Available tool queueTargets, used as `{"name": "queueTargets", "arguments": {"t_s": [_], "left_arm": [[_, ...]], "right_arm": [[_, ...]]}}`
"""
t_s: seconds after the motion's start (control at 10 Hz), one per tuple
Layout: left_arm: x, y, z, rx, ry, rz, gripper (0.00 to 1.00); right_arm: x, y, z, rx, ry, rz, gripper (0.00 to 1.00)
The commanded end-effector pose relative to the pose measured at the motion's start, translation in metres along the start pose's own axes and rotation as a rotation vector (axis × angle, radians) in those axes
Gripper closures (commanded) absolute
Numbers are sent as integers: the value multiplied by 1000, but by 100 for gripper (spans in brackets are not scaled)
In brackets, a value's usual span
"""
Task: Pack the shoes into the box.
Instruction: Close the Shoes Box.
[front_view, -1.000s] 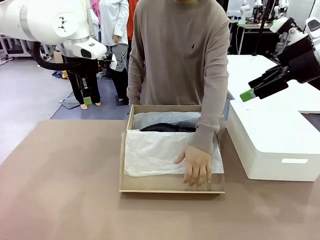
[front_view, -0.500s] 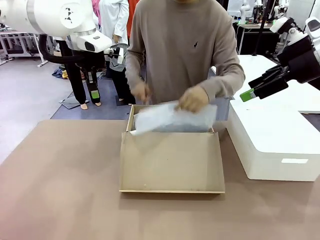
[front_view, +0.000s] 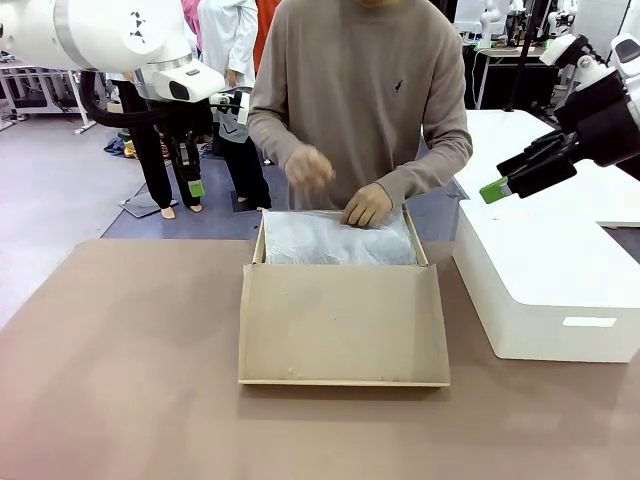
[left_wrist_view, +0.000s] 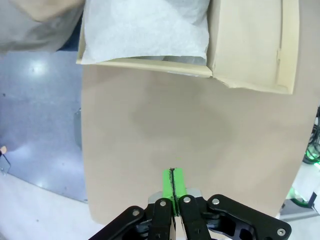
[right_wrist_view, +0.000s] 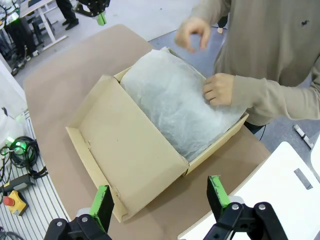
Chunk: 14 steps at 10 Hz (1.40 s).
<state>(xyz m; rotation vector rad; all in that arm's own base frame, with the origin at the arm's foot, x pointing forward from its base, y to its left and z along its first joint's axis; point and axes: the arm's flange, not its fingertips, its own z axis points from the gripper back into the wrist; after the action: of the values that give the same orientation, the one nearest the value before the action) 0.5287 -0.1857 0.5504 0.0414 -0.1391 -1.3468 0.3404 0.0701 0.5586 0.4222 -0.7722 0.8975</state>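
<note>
Brown table (front_view: 120, 380) carried the box (front_view: 340, 320) in its middle, lid lying flat, tissue (front_view: 330, 240) covering the inside, a person's hand (front_view: 366, 205) resting on it. Left gripper (front_view: 196, 188) hung clenched and empty; right gripper (front_view: 492, 190) stood released above the white box (front_view: 550, 280)

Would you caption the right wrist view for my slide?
A hand presses tissue paper into the box; right gripper hovers nearby, fingers open.

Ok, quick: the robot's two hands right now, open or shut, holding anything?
Left hand: shut, holding nothing.
Right hand: open, holding nothing.
</note>
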Motion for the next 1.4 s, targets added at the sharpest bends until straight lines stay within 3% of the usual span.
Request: {"name": "queueTargets", "arguments": {"t_s": [0.0,0.6,1.0,1.3], "left_arm": [[-1,-1,0,12,20,16,100],[0,0,0,1,1,0,100],[-25,20,7,-114,-201,-160,100],[-49,34,8,-197,-283,-292,100]], "right_arm": [[0,-1,0,0,-4,-1,0],[0,-1,0,0,-4,-1,0],[0,-1,0,0,-4,-1,0],[0,-1,0,0,-4,-1,0]]}}
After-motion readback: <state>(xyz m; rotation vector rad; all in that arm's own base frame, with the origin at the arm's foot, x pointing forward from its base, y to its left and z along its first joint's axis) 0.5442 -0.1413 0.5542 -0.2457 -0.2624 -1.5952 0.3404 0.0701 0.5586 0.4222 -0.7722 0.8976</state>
